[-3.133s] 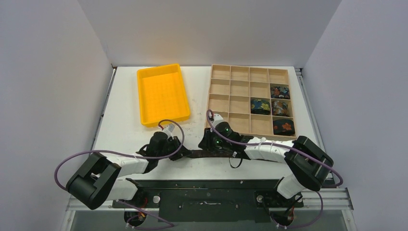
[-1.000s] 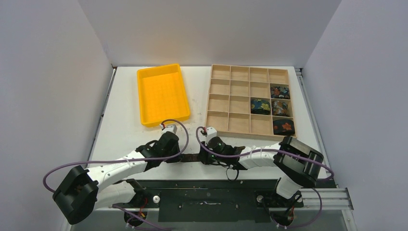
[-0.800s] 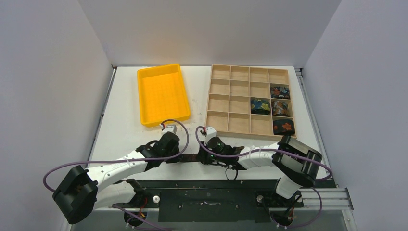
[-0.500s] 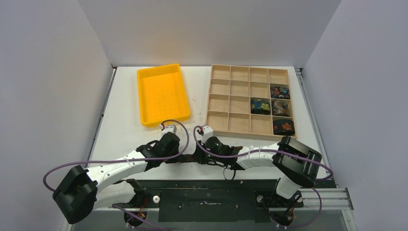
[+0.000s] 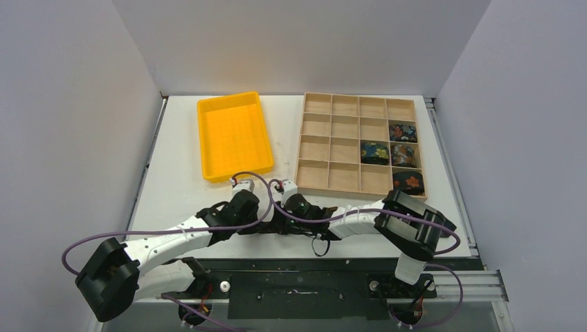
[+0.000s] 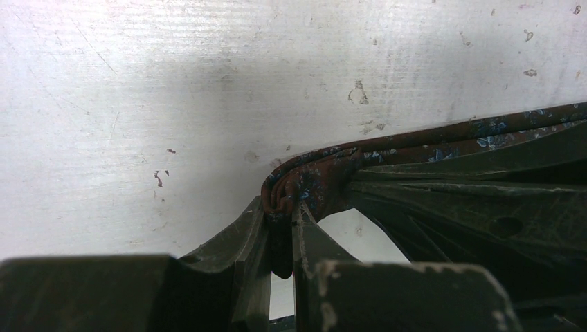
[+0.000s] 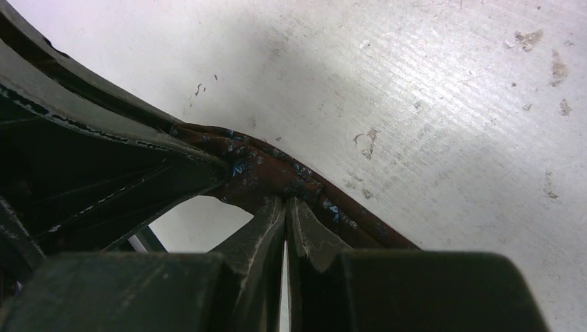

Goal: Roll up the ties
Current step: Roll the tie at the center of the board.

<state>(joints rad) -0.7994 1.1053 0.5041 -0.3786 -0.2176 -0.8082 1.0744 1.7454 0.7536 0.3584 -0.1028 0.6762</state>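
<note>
A dark reddish tie with small blue print (image 6: 313,181) lies near the table's front edge. My left gripper (image 6: 280,209) is shut on a bunched fold of it. My right gripper (image 7: 285,201) is shut on the same tie (image 7: 266,173) just beside that. In the top view the left gripper (image 5: 261,220) and the right gripper (image 5: 276,221) almost touch, and they hide most of the tie. Several rolled ties (image 5: 374,152) with floral prints sit in right-hand cells of the wooden compartment tray (image 5: 344,149).
An orange-yellow bin (image 5: 235,135) stands at the back left. The wooden tray fills the back right. The right arm (image 5: 360,220) stretches leftward across the front of the table, with a black cable loop (image 5: 319,247) hanging under it. White walls enclose the table.
My right gripper has come down onto the tie and moved a little closer to the left gripper. The left gripper has hardly moved.
</note>
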